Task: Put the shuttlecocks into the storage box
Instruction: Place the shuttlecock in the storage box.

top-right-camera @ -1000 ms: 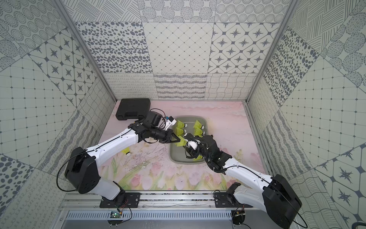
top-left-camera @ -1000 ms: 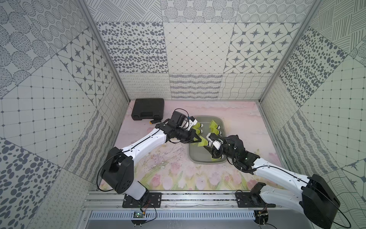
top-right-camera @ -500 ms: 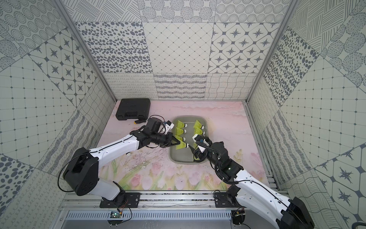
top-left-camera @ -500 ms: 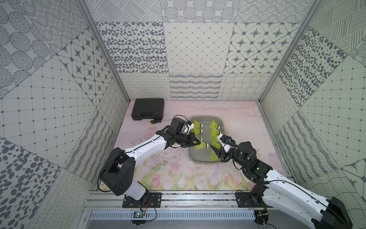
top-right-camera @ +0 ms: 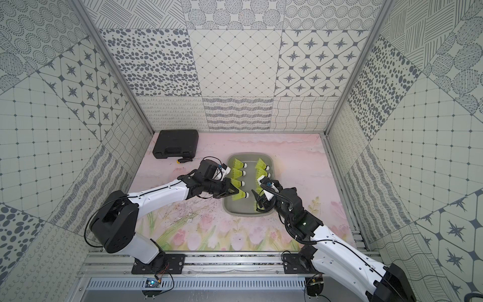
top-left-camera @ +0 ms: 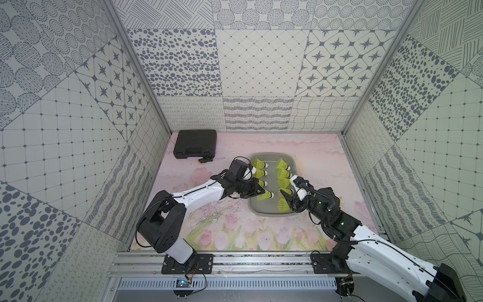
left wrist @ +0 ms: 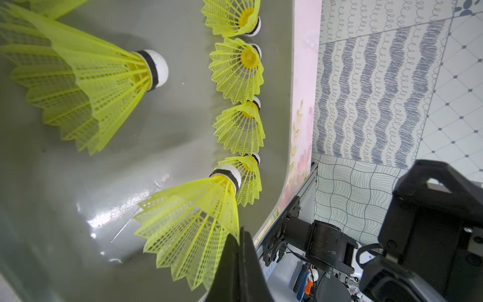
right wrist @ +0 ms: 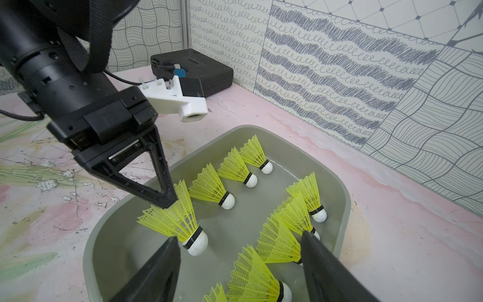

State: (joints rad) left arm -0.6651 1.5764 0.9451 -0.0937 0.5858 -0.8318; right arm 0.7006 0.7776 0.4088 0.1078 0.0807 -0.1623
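My left end effector [right wrist: 170, 201] pinches a light, crushable neon-yellow plastic shuttlecock [right wrist: 183, 224] by its skirt rim, at seven o'clock inside the grey plastic storage box [right wrist: 345, 198]; my right end effector [right wrist: 239, 236] hangs released.

Glossy plastic storage box [left wrist: 65, 209], meshed shuttlecocks [left wrist: 91, 86]

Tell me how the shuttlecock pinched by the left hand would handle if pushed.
Probably very light: the left hand holds the shuttlecock by only a thin pinch of skirt rim. The open mesh skirt likely flexes under pressure. Pushed on its side, the cone would likely roll in a curve around its rounded white tip.
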